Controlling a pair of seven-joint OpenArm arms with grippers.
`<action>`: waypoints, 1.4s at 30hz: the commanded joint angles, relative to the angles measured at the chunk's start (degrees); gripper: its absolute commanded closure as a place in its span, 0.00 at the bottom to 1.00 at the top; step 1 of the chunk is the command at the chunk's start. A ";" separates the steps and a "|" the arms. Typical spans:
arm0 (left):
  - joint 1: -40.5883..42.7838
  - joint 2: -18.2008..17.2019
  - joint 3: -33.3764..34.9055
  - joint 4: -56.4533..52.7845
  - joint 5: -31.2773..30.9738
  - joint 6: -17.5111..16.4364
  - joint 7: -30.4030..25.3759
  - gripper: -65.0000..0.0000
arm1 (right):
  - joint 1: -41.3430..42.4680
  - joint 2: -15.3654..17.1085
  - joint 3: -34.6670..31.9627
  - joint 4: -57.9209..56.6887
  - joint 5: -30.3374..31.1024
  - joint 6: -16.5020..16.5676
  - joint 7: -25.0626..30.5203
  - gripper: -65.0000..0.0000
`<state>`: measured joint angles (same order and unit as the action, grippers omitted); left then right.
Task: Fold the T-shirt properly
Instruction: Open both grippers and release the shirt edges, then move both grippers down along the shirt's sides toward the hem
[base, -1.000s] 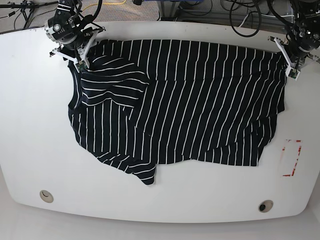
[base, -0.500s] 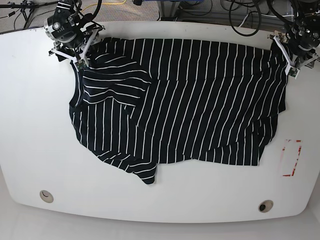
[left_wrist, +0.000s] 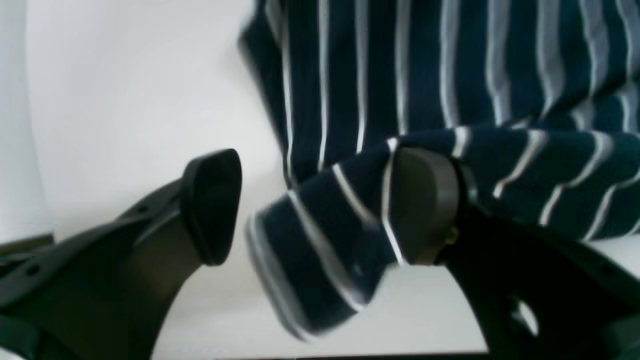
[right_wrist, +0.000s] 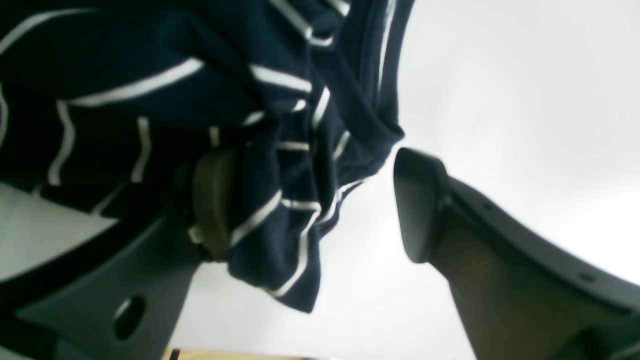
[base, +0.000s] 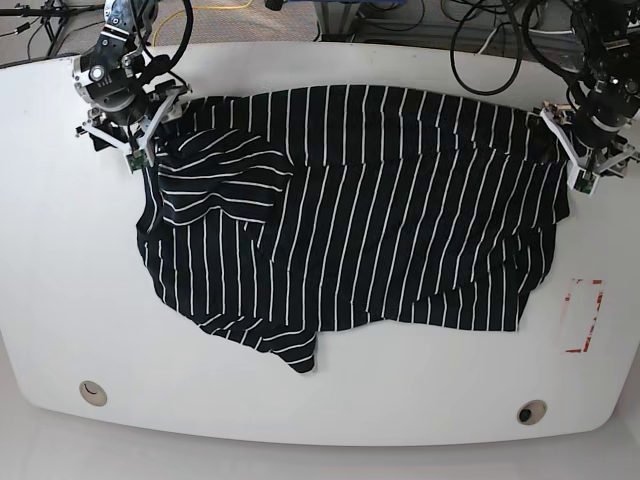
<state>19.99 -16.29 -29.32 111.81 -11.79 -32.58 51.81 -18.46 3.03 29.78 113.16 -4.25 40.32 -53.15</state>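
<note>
Garment: the soft black T-shirt with thin white stripes (base: 380, 210) is spread across the far half of the white bench (base: 60, 300), lying roughly flat.
Lie of the cloth: one short sleeve is doubled over the body at the base view's left; a small flap is turned up at the near hem; shallow wrinkles are seen toward the view's right.
Right hand: the right hand (right_wrist: 310, 200) stands at the shirt's far corner on the base view's left, its jaws spread apart; a bunched fold of cloth rests against one pad only, so nothing is gripped.
Left hand: the left hand (left_wrist: 320, 205) stands at the shirt's opposite far corner, jaws likewise parted; a hem fold lies between them, touching one pad, unpinched.
Step in hand: both corners are judged to be let go, the cloth being laid out before a fold is made.
Next move: the hands would need to be lifted clear of the clinging folds without dragging them, and fresh grips taken along one edge of the shirt so that it can be carried over the body.
Bench beyond the shirt: a small red-edged marking (base: 582, 315) is seen well apart from the shirt's near corner.
</note>
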 joint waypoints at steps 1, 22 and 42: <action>-2.71 -0.80 -0.53 0.85 0.50 0.45 -0.43 0.33 | 2.06 0.62 0.77 1.17 0.16 -0.32 -0.26 0.34; -9.39 -0.80 0.09 0.67 0.58 0.71 -0.43 0.33 | 8.66 6.86 5.34 1.69 0.25 -0.32 -13.18 0.34; -14.32 0.95 2.38 0.50 0.67 0.80 -0.43 0.33 | 10.15 6.69 6.75 2.48 1.22 -0.32 -20.48 0.35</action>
<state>6.79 -14.59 -26.74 111.48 -10.61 -32.12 52.75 -9.28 8.88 36.34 114.65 -3.25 40.16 -73.87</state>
